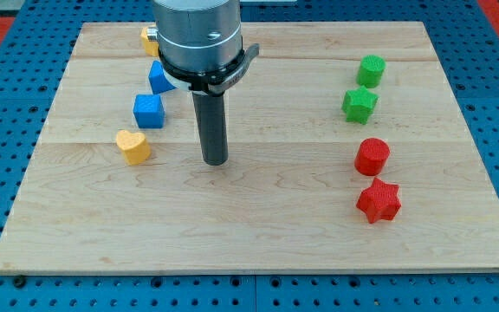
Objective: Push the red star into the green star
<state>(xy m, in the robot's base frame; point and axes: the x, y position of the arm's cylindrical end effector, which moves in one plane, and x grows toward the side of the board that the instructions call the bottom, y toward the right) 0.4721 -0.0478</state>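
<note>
Wooden bench (258,243) seen from the view's bottom edge, blue pegboard around it. No hand fitted: arm ends in a dark rod, so nothing open, closed or gripping to report.

My tip (215,162) down on the boards, slightly left of centre, touching no block. Nearest blocks: yellow heart (132,146) to its left, blue cube (148,110) up and left of it.

Red star (379,201) at the view's right, lower half of the bench, lying flat and well apart from my tip. Red cylinder (372,156) just above it, very near; contact between the two not possible to judge. Green star (359,104) further up the same side, above the red cylinder with a clear gap. Red cylinder thus between red star and green star. Second green block (372,69) just above the green star, shape not certain, looks like a cube or short cylinder.

At the view's left: another blue block (158,78) above the blue cube, partly hidden by the arm's housing, shape unclear. A yellow block (148,36) near the top edge, mostly hidden, shape not readable.
</note>
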